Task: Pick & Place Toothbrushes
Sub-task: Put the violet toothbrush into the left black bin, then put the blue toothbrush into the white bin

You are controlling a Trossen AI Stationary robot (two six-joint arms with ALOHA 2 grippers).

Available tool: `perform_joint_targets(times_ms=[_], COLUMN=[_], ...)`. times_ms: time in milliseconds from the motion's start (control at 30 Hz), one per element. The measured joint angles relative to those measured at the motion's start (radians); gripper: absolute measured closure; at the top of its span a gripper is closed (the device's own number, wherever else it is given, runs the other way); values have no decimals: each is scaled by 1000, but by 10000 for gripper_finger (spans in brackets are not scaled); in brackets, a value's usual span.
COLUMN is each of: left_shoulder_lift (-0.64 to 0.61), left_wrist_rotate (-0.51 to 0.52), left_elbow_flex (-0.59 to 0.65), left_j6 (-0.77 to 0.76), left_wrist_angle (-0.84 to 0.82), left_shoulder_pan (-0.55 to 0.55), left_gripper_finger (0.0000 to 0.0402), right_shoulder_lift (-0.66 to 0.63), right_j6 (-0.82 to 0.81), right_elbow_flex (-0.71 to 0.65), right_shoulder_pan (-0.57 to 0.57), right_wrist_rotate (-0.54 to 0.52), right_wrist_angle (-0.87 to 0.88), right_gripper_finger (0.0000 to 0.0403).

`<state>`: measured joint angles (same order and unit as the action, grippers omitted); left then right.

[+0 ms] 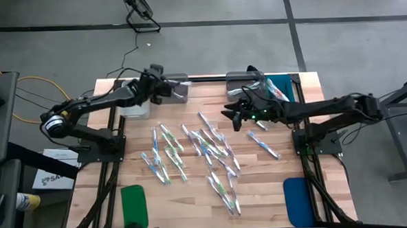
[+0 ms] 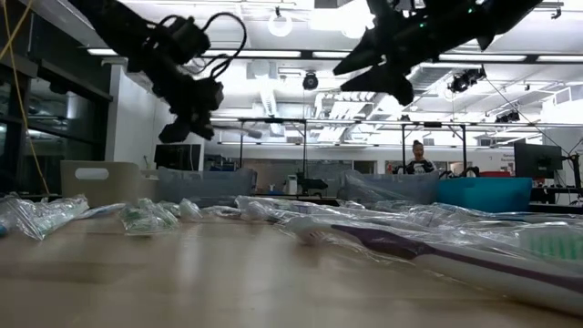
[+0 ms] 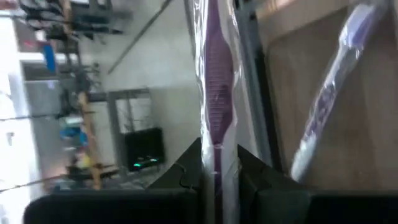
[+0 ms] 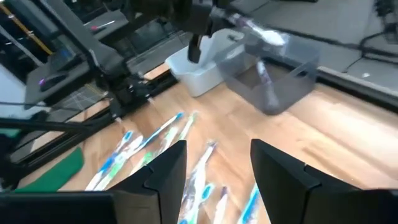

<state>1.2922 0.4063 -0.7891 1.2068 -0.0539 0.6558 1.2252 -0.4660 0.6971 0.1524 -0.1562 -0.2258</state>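
My left pincer (image 1: 177, 90) pinching purple toothbrush (image 3: 217, 93) over grey bin (image 1: 175, 88); next: release. My right pincer (image 1: 232, 117) spread, empty, above toothbrush pile (image 1: 205, 152) on worktop (image 1: 262, 187); next: descend, grab.

A green pad (image 1: 134, 204) and a blue pad (image 1: 296, 201) lie at the wooden table's (image 1: 193, 197) near corners.
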Motion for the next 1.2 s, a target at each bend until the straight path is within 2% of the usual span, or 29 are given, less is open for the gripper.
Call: perform_joint_targets(times_ms=[67, 333, 467, 667, 733, 900, 1067, 1200], left_shoulder_lift=[0, 65, 114, 147, 148, 148, 148, 148], left_wrist_rotate=[-58, -184, -211, -276, -309, -326, -306, -260], left_elbow_flex=[0, 0, 0, -1, -1, -5, -29, -66], left_j6=[46, 185, 278, 317, 325, 334, 321, 281], left_wrist_angle=[-11, 0, -2, -12, -18, -18, -27, -71], left_shoulder_pan=[45, 179, 203, 200, 201, 200, 200, 200], left_gripper_finger=[366, 366, 366, 363, 349, 280, 215, 192], right_shoulder_lift=[-19, -24, -24, -24, -24, -24, -24, -41], right_j6=[0, 0, 0, 0, 0, 0, -5, -4], right_elbow_flex=[0, 0, 0, 0, 0, 0, 0, 0], right_shoulder_pan=[0, -2, -2, -2, -2, 0, 0, 1], right_wrist_rotate=[-3, 2, 2, 2, 2, 29, 29, 29], right_wrist_angle=[23, 76, 97, 113, 118, 151, 199, 247], right_gripper_finger=[233, 234, 234, 234, 234, 234, 234, 234])
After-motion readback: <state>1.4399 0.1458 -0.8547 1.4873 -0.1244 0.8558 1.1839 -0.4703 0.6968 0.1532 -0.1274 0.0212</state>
